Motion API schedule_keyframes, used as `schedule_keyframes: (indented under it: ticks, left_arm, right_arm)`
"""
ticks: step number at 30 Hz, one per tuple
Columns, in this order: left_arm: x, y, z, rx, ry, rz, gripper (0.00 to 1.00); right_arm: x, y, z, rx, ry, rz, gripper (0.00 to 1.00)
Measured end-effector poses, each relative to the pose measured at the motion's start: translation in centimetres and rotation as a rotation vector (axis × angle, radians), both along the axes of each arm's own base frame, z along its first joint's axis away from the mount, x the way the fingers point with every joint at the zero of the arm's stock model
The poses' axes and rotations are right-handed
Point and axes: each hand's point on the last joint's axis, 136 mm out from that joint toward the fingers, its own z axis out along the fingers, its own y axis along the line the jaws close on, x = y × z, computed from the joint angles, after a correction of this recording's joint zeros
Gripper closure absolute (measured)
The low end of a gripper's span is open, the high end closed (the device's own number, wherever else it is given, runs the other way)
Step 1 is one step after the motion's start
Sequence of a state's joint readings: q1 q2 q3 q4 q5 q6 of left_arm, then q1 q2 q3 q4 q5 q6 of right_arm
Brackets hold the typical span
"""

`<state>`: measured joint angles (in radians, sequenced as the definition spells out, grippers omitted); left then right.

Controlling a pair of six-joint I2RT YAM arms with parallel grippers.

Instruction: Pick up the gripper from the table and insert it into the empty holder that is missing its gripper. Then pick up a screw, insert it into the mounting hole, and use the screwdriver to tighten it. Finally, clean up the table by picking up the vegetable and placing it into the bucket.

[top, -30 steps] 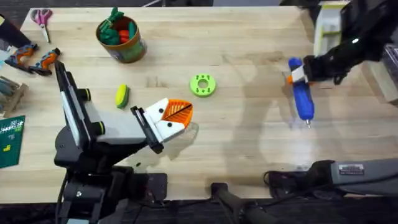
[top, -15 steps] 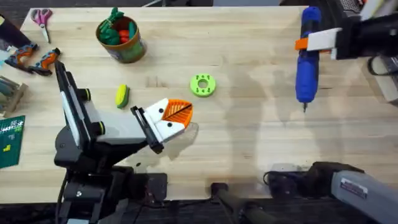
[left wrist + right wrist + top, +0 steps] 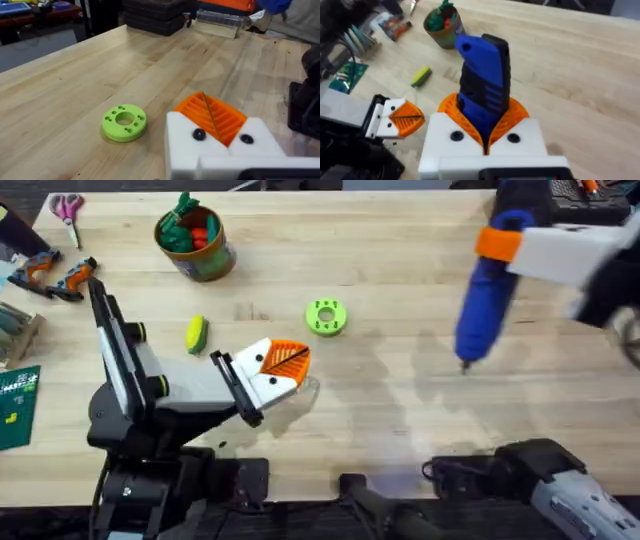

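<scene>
Blue screwdriver [image 3: 483, 292]: it is up in the air over the right side of the wooden table [image 3: 400, 420]. It leans a little, and its thin metal tip points down at the wood.
Right gripper [image 3: 485, 135]: its white fingers with orange ribbed pads [image 3: 451, 106] squeeze the blue screwdriver body from both sides. In the overhead view it comes in from the right edge.
Left gripper [image 3: 285, 370]: it is held still in the air near the middle of the table. Its two orange pads press flat together with nothing between them, so it is clenched shut. Two dark screw heads [image 3: 198, 134] sit on its white finger bases.
Green ring with holes [image 3: 326, 317]: it lies flat on the table, near the left gripper's tips and not touching them.
Yellow and green toy vegetable [image 3: 196, 333]: it lies on the table to the left of the left gripper, between the gripper and the bucket.
Bucket [image 3: 205, 255]: this small olive-green tub stands near the far left of the table. Red and green toy vegetables [image 3: 188, 228] stick out of its top.
Scissors [image 3: 68, 209]: they have pink handles and lie at the far left corner.
Orange-handled tools [image 3: 55, 275]: they lie at the left edge of the table.
</scene>
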<state>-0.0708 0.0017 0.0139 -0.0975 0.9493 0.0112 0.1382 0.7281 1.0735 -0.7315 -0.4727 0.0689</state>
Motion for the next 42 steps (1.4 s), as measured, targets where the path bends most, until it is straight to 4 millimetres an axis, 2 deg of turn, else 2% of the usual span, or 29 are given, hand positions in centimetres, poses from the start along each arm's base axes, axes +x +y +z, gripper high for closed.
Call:
schedule_keyframes:
  ticks: [5,9,13,14,19,24,30,33,42]
  left_arm:
    - [0.0,0.0,0.0,0.0,0.0,-0.001,0.997]
    - [0.0,0.0,0.0,0.0,0.0,-0.001,0.997]
    - [0.0,0.0,0.0,0.0,0.0,-0.001,0.997]
    - [0.0,0.0,0.0,0.0,0.0,-0.001,0.997]
    - [0.0,0.0,0.0,0.0,0.0,-0.001,0.997]
    - [0.0,0.0,0.0,0.0,0.0,-0.001,0.997]
    - [0.0,0.0,0.0,0.0,0.0,-0.001,0.997]
    - [0.0,0.0,0.0,0.0,0.0,-0.001,0.997]
    - [0.0,0.0,0.0,0.0,0.0,-0.001,0.997]
  right_arm:
    - [2.4,2.6,-1.2,0.109,-0.085,0.046,0.975]
    - [2.8,5.6,-1.1,0.181,-0.164,0.136,0.976]
    - [2.5,9.1,0.5,0.224,-0.259,0.256,0.975]
    - [2.1,11.9,2.0,0.262,-0.337,0.347,0.976]
    - [1.2,16.1,4.1,0.334,-0.469,0.476,0.976]
    - [-0.2,19.4,5.0,0.379,-0.595,0.596,0.976]
    - [-2.0,21.6,4.4,0.389,-0.664,0.733,0.976]
    - [-2.2,21.9,4.0,0.388,-0.666,0.754,0.976]
    - [-3.5,22.3,4.7,0.414,-0.692,0.793,0.976]
